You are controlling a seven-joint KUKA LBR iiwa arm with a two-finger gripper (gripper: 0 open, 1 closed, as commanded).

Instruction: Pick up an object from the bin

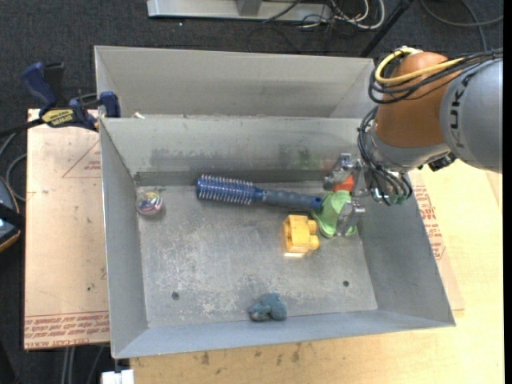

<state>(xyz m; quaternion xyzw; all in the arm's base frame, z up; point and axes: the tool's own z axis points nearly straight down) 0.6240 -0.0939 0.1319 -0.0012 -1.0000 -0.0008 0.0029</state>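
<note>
Your jaws sit low inside the grey metal bin [240,282], right against a pale green plastic piece [330,214]. You cannot tell whether they grip it. A yellow toy block [300,234] lies just beside them. Nothing is lifted yet.

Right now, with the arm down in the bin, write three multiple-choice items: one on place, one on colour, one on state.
1. The small blue-grey lump lies: A) by the grey metal bin's bottom-of-view wall; B) in the far-left corner; C) on the rim.
2. The blocky plastic toy beside the gripper is: A) red; B) yellow; C) white.
3. The blue bristled hairbrush: A) stands upright; B) lies flat, handle toward the gripper; C) hangs over the rim.
Answers: 1 A, it sits close by that wall; 2 B, plainly yellow; 3 B, it rests lengthwise on the floor.
</note>
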